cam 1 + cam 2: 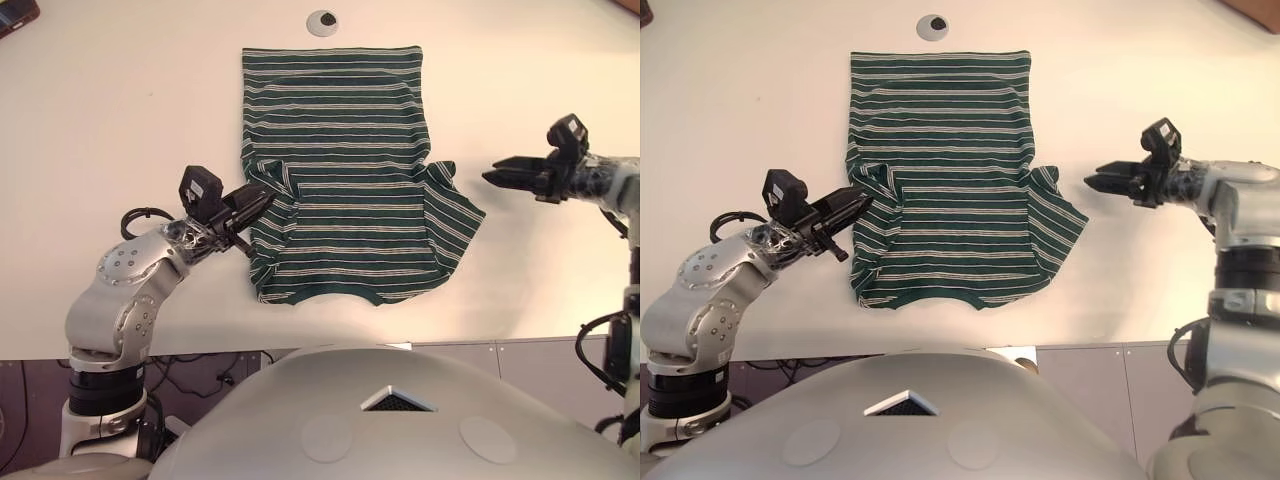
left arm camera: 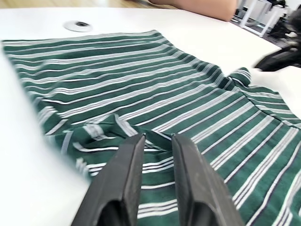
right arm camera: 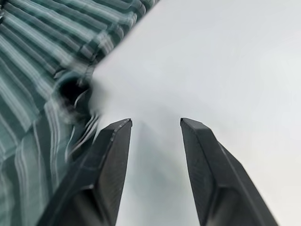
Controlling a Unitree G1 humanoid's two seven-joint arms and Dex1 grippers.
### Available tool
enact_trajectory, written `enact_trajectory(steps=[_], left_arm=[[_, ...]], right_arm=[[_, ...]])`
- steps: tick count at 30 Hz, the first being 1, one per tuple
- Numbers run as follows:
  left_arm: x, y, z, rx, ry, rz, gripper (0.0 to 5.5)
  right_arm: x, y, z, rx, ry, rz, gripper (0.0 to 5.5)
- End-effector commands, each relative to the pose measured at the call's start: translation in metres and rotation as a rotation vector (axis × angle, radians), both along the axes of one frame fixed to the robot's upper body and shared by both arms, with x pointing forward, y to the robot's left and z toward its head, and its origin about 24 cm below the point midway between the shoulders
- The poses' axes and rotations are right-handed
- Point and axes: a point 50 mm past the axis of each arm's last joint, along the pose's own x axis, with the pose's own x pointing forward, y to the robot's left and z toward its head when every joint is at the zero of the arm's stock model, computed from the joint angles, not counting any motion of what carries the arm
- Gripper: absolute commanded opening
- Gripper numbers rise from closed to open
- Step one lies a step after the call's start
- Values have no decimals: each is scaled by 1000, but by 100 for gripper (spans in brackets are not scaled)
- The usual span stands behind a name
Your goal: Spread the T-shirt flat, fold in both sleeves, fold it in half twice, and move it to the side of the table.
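Green striped T-shirt lies mid-worktop. Its hem end stops just short of the round cable port; its neck end is close to the worktop's near edge. The shirt's left sleeve is bunched inward. The right sleeve is rumpled and juts out.

Left claw: at the shirt's left edge, tips at the bunched sleeve, fingers narrowly parted, no cloth between them.

Right claw: released, apart from the right sleeve, over bare worktop.

Wide bare worktop on both sides of the shirt.
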Motion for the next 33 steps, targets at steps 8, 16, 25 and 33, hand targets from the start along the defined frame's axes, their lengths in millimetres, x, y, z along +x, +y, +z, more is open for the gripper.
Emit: enact_trajectory(steps=[8, 16, 25, 33], left_arm=[[6, 1, -3, 1, -6, 44, 100], [9, 4, -6, 6, -7, 45, 100], [14, 9, -8, 15, -10, 56, 100], [18, 8, -13, 19, 0, 46, 100]], right_arm=[[-36, 5, -55, -201, 189, 259, 188], [-38, 12, -48, -126, 209, 338, 49], [-12, 42, -8, 99, 57, 309, 4], [-10, 97, 30, 262, -45, 454, 4]])
